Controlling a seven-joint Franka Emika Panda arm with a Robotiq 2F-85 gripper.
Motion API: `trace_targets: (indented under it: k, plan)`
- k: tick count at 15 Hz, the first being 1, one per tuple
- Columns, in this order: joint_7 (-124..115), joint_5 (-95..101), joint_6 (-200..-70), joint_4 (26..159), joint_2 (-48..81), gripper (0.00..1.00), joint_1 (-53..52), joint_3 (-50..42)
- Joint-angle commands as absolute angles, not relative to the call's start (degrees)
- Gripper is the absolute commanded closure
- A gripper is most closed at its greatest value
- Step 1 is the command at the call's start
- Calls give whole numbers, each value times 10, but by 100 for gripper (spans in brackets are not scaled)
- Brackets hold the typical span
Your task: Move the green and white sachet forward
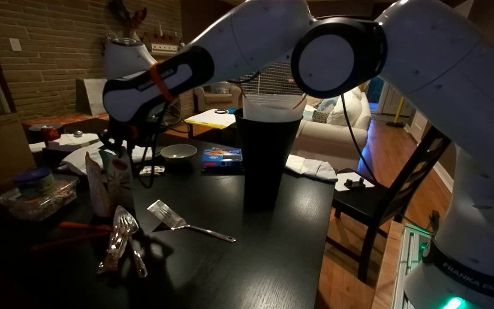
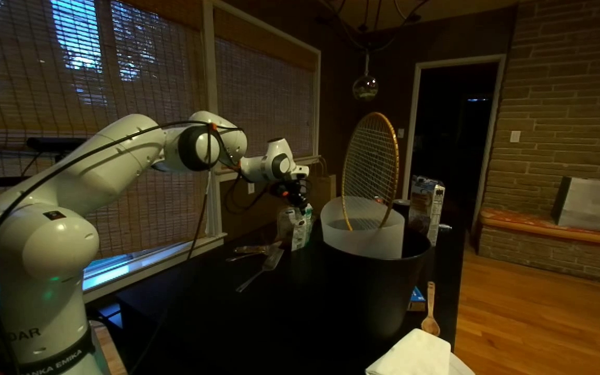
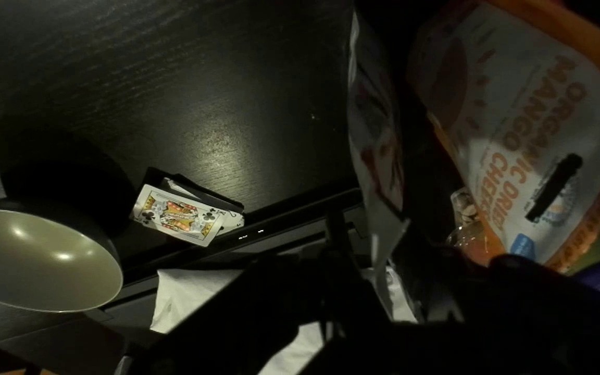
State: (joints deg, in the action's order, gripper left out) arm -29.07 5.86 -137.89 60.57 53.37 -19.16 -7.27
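1. Sachet [image 2: 300,232]: upright, white with small dark print and green along one side; thin, wavy and nearly edge-on in the wrist view.
2. It is just beside the mango pouch [image 3: 529,114].
3. Gripper [image 2: 303,208] at its top; cannot tell whether the jaws pinch it.
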Motion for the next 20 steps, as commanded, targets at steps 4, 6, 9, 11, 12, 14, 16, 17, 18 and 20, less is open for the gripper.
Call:
trace_targets:
  k: [4,6,9,11,12,14,16,17,18,20]
  plan:
    - [-281,62,-1376,573,550,100,-187,-65]
    - [-283,56,-1377,581,539,100,-184,-62]
    - [-331,69,-1388,616,500,100,-198,-99]
    - [-387,83,-1389,650,460,100,-215,-142]
    - [-401,83,-1379,664,442,100,-220,-155]
    - [-329,49,-1401,711,388,100,-206,-113]
    - [-316,57,-1412,761,334,100,-218,-110]
    - [-332,81,-1409,777,310,100,-217,-97]
    - [-336,89,-1404,798,284,100,-224,-93]
    - [-372,117,-1394,838,236,100,-245,-92]
